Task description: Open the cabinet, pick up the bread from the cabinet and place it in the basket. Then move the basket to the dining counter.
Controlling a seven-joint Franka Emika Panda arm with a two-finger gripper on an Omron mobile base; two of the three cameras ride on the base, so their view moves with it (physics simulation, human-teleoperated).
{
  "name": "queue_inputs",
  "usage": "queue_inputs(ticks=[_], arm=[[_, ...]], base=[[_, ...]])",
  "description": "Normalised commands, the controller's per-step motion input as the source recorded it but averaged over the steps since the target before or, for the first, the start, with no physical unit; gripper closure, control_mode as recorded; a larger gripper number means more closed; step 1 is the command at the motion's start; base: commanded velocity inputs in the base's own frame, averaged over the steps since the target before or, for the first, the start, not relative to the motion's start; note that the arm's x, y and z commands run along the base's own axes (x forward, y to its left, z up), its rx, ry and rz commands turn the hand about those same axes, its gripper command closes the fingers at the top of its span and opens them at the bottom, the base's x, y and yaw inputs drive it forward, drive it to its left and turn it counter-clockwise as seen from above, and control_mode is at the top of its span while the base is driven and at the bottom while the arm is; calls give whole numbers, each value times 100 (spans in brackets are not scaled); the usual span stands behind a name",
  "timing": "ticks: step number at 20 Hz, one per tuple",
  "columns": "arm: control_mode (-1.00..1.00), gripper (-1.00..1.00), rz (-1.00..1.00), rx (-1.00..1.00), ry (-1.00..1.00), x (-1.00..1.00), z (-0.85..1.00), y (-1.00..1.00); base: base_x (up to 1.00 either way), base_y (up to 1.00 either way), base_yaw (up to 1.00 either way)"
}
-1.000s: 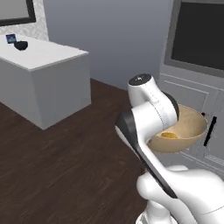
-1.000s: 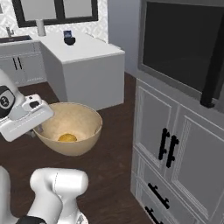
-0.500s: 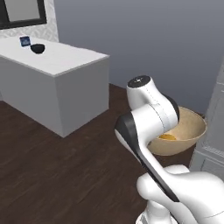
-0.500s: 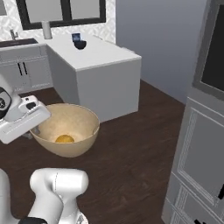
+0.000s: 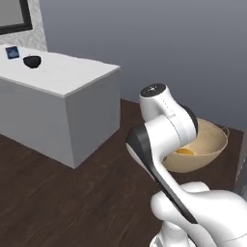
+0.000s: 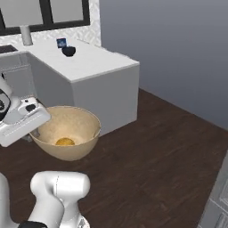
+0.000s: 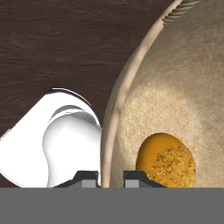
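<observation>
The tan woven basket (image 5: 208,144) (image 6: 73,131) hangs above the dark floor, carried in front of the arm. My gripper (image 7: 109,176) (image 6: 36,130) is shut on its rim (image 7: 113,118), one fingertip on each side of the wall. The golden bread (image 7: 166,160) (image 6: 65,142) (image 5: 185,151) lies in the bottom of the basket. The dining counter (image 5: 72,79) (image 6: 95,64), white on top with light grey sides, stands ahead and to the left. In the left base view the arm hides the gripper. The cabinet is mostly out of view.
A small black bowl (image 5: 32,61) (image 6: 68,50) and a small blue item (image 5: 12,52) (image 6: 61,42) sit on the counter's far end. Grey framed doors (image 6: 217,198) edge in at the lower right. A plain grey wall closes the room behind open wood floor (image 6: 160,147).
The whole scene has shifted as the base moved: the tall grey units slid off to the right and the dining counter came nearer. The basket stays held with the bread inside.
</observation>
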Motion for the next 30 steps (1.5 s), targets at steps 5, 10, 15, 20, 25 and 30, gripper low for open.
queue_inputs(ticks=[5, 10, 15, 20, 25, 30], arm=[[100, 100, 0, 0, 0, 0, 0, 0], [100, 100, 0, 0, 0, 0, 0, 0], [100, 100, 0, 0, 0, 0, 0, 0], [100, 100, 0, 0, 0, 0, 0, 0], [100, 100, 0, 0, 0, 0, 0, 0], [100, 100, 0, 0, 0, 0, 0, 0]], base=[[57, 100, -40], [52, 99, -41], [49, 99, -46], [39, 97, -49], [6, 87, -60], [11, 97, -52]])
